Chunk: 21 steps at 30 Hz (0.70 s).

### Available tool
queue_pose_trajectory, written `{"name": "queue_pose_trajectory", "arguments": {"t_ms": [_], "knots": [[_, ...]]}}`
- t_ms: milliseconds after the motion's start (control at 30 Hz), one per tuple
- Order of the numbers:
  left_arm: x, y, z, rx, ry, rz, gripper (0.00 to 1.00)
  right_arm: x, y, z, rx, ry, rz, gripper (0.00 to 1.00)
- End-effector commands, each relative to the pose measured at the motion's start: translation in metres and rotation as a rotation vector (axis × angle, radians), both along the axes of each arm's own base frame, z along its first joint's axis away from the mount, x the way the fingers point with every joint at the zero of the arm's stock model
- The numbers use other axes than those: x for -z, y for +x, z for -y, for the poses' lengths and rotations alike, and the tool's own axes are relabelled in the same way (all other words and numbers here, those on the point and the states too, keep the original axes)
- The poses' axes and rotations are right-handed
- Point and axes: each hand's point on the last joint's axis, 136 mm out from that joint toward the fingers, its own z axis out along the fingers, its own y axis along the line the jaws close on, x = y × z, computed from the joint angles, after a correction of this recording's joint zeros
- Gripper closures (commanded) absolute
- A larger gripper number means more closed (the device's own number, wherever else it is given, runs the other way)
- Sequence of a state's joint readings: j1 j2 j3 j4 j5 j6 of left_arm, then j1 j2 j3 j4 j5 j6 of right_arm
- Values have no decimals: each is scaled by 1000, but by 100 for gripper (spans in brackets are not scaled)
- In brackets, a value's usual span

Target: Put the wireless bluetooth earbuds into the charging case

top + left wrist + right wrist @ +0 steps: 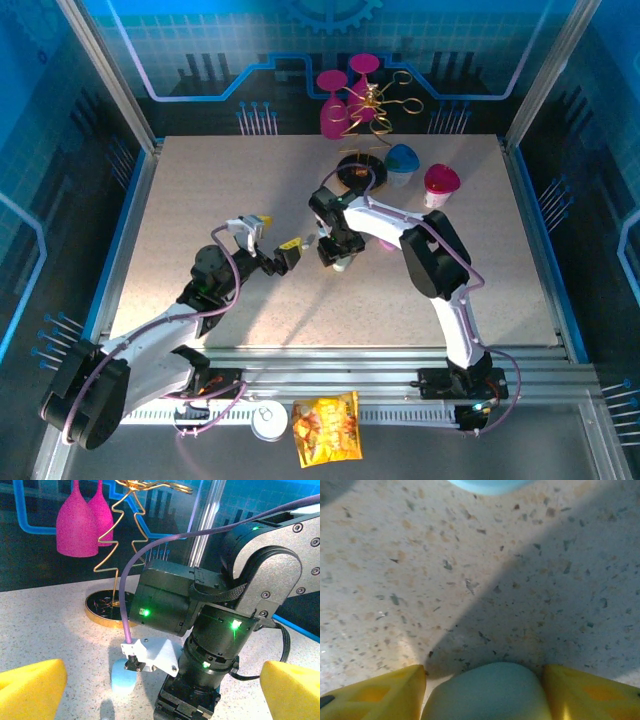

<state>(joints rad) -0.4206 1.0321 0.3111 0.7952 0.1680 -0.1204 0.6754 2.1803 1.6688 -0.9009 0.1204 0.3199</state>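
Right claw (482, 670) straddling pale case (482, 697), bare tabletop (470, 580) ahead

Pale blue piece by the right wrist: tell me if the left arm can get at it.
Probably, but tightly. The left arm faces the pale blue piece with jaws wide open and bare table between; the right arm's wrist crowds it from above.

We find left half of table (190, 210) bare, open for passing. Right arm (430, 255) crosses centre; its wrist blocks way ahead of our left fingers (30, 685), spread wide. Back edge crowded: pink glasses (333, 112), gold wire stand (352, 165), blue cup (402, 163), red cup (440, 183). Right fingers (375, 695) straddle pale green case (485, 692); bare table ahead, then pale blue piece (487, 484).
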Motion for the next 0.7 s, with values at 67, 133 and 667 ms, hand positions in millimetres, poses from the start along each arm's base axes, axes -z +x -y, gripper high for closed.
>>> {"name": "queue_pose_trajectory", "arguments": {"t_ms": [67,133,667], "knots": [[1,1,-6,-22,20,17,1,-7,-7,1,-21,-81,21,29],[1,1,-6,-24,17,17,1,-12,-6,8,-25,-118,55,24],[2,1,-6,-21,16,18,1,-46,5,26,102,-67,218,11]]}}
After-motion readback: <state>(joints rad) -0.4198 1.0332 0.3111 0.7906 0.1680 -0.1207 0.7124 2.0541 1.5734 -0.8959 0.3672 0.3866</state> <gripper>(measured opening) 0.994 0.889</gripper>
